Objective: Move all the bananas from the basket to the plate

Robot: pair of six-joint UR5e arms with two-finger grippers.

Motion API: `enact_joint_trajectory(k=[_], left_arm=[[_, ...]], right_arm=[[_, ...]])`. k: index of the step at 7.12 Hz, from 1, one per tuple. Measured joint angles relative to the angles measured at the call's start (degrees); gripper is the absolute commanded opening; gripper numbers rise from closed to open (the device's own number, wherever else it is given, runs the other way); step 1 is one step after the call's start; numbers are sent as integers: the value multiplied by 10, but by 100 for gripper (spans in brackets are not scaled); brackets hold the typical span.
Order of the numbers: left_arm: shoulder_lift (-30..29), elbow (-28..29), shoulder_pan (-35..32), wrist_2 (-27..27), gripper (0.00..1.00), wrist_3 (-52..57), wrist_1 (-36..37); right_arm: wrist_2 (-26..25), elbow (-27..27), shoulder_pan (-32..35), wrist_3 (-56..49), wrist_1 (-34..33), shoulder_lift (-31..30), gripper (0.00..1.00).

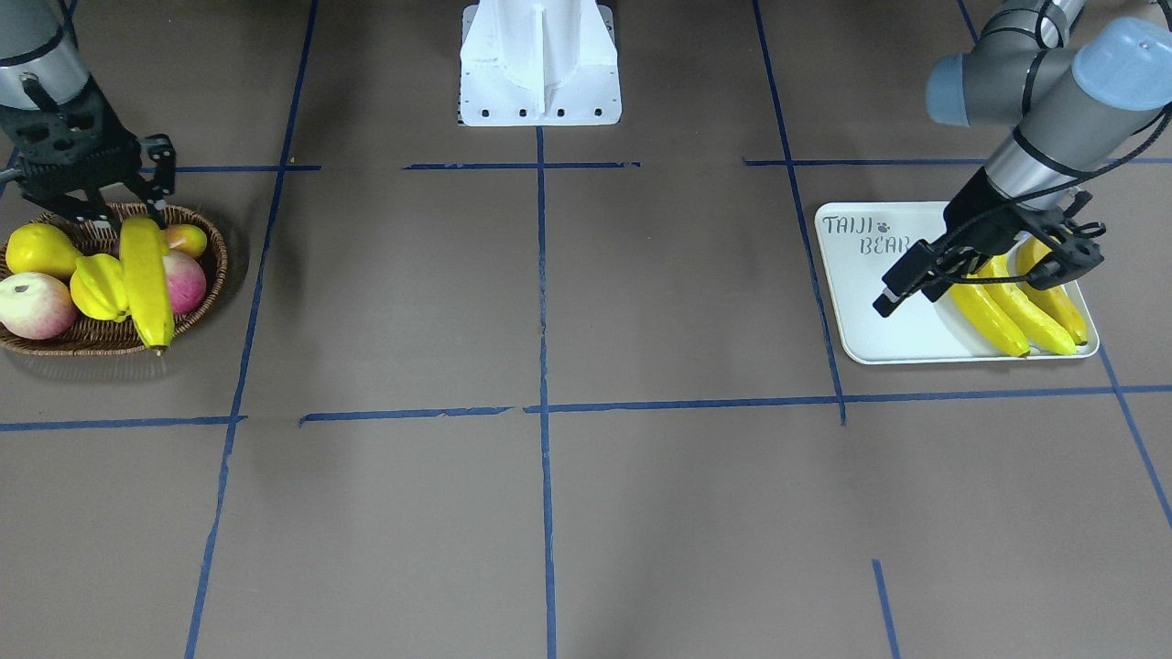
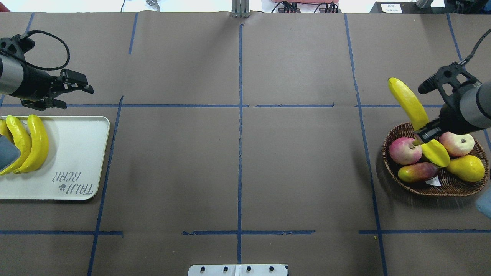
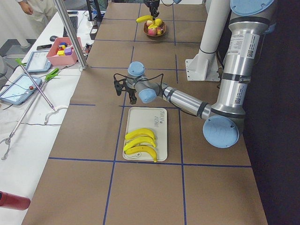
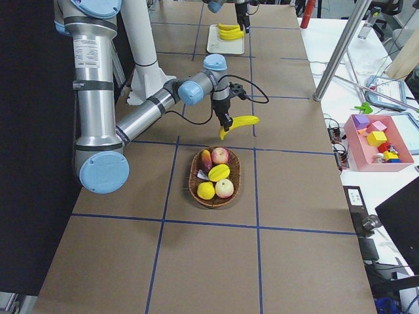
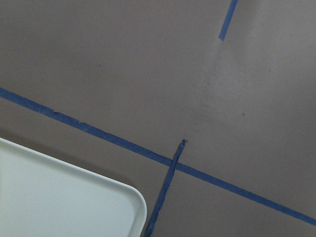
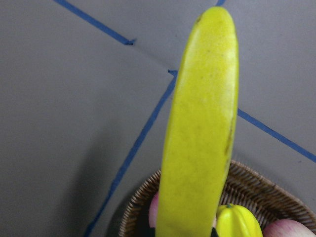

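Over by the left edge of the surface (image 2: 238, 172), the plate (image 2: 76, 153) has three bananas (image 2: 36, 143) lined up snug at its outer end, so there's room for one more. The left gripper (image 2: 74, 96) hangs just past the plate's far side with its fingers wide and empty, I'd guess moving clear. Near the right edge, the right gripper (image 2: 427, 134) has its fingers clamped on the last banana (image 2: 408, 101), tilted above the basket (image 2: 387, 161) and clear of the other fruit (image 2: 405, 150).
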Motion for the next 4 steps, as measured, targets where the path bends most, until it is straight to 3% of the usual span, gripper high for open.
enact_joint_trajectory(k=[2,4], left_arm=[[-25,-17,14,0,100,-54,-50],[-62,-11,48,3,100,-92,-93]], right_arm=[[20,-73,-26,121,23,108,1],[15,-128,-64,212,122,145,1]])
